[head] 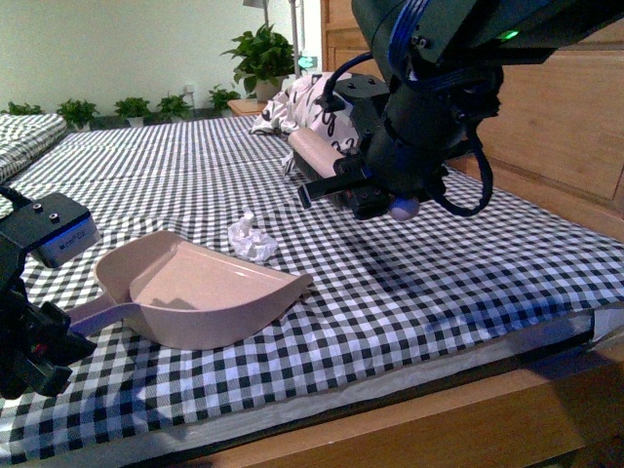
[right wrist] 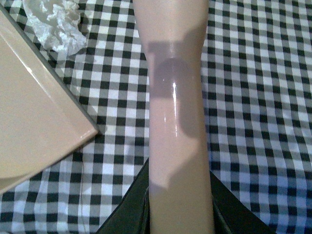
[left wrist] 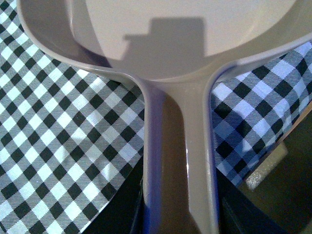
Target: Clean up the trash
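Observation:
The trash, a small crumpled wad of white paper (head: 251, 237), lies on the checked cloth just beyond the far rim of the pink dustpan (head: 205, 292). My left gripper (head: 44, 336) is shut on the dustpan's handle (left wrist: 178, 161) at the lower left. My right gripper (head: 375, 190) hangs above the cloth to the right of the wad, shut on the pale pink brush handle (head: 317, 148). In the right wrist view the brush handle (right wrist: 175, 112) runs out from my right gripper (right wrist: 178, 209), with the wad (right wrist: 56, 22) and the dustpan's edge (right wrist: 34, 112) beside it. The bristles are hidden.
A black-and-white patterned pillow (head: 302, 102) lies at the back behind the right arm. Potted plants (head: 261, 58) stand along the far wall. A wooden cabinet (head: 565, 117) is on the right. The checked cloth's front edge (head: 390, 375) ends above and behind the bare wooden rail.

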Robot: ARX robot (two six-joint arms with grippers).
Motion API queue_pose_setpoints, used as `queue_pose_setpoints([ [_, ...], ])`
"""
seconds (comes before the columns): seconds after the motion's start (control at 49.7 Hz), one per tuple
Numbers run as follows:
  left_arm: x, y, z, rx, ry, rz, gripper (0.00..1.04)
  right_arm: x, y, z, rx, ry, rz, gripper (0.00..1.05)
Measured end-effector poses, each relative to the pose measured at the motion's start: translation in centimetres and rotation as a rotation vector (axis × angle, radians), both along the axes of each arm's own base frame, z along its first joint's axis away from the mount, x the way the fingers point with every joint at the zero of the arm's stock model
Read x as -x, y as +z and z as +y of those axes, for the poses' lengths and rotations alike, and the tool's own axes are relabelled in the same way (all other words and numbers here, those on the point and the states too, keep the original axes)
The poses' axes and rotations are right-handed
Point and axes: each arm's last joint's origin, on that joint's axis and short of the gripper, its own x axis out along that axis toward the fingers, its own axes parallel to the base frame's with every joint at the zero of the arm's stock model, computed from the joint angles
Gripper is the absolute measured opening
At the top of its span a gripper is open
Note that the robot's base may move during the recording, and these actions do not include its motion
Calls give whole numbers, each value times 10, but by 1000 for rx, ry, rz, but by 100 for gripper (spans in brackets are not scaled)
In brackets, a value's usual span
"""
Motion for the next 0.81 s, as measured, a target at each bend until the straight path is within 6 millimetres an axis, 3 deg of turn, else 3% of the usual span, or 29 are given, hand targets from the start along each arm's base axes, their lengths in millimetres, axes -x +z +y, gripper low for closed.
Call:
queue_pose_setpoints([
  [0.221, 0, 0, 0, 0, 0, 0, 27, -22, -9, 14, 40, 38, -2, 19],
  [0.362, 0, 0, 0, 0, 0, 0, 27, -34, -26, 21, 65, 77, 16, 19],
  [0.604, 0, 0, 0, 0, 0, 0, 27, -44, -56, 33, 115, 154, 56, 19],
  [0.805, 0, 0, 0, 0, 0, 0, 27, -52, -65, 41, 148, 179, 83, 19],
])
